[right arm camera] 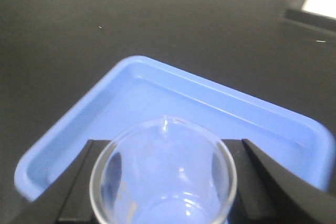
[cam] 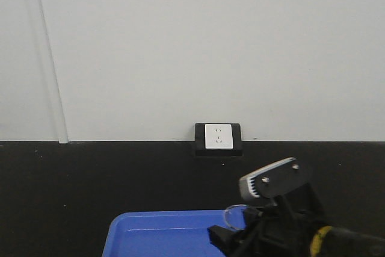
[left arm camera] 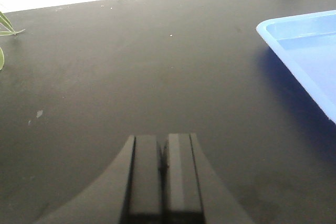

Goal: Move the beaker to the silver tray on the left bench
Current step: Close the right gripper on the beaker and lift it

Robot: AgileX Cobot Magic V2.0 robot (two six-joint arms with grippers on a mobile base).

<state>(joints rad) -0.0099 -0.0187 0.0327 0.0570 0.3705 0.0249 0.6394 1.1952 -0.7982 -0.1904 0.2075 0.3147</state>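
Observation:
The beaker [right arm camera: 163, 177], small and of clear glass with a pouring lip, sits between the two black fingers of my right gripper [right arm camera: 165, 153], which is shut on it. It is over the near part of a blue plastic tray [right arm camera: 137, 62]. In the front view only its rim [cam: 237, 213] shows beside the right gripper [cam: 252, 228]. My left gripper [left arm camera: 163, 142] is shut on nothing, above bare black worktop [left arm camera: 131, 66]. The silver tray is out of view. I cannot tell whether this worktop belongs to the left bench.
The blue tray [cam: 156, 233] lies on the black worktop near the front edge, to the right of the left gripper [left arm camera: 299, 40]. A white wall socket [cam: 218, 136] sits at the back against the white wall. Green leaves [left arm camera: 8, 24] poke in at far left.

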